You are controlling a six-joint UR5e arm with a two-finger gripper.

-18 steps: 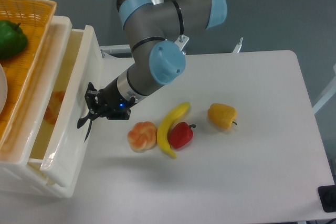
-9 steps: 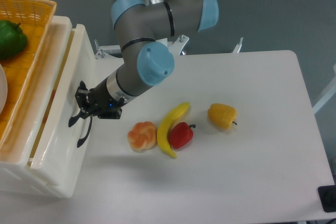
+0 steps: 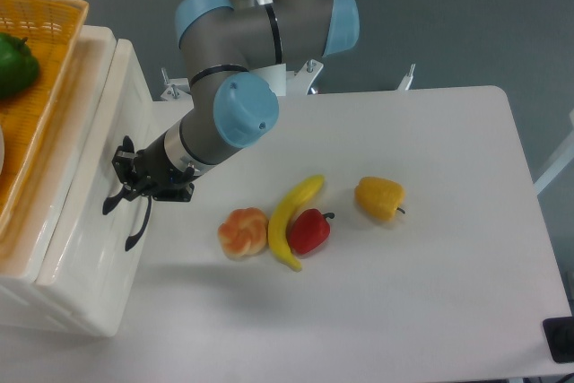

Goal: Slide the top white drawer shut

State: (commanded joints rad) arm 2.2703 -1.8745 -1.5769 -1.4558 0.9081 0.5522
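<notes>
Camera view: top white drawer (image 3: 90, 177) at left worktop edge, front nearly flush with cabinet, black curved handle (image 3: 134, 226) facing right. Gripper (image 3: 121, 187) pressed against drawer front at middle of handle; fingers' state cannot tell. Arm reaches down-left from upper centre, elbow bent, wrist angled toward drawer. Orange basket (image 3: 40, 87) atop cabinet. Fruit pieces lie mid-worktop (image 3: 430, 248).

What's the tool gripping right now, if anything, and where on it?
Cannot tell for sure. The tool sits at the black handle on the front of the top white drawer, at the handle's middle, but whether it clamps the handle or only presses there is not resolvable.
</notes>
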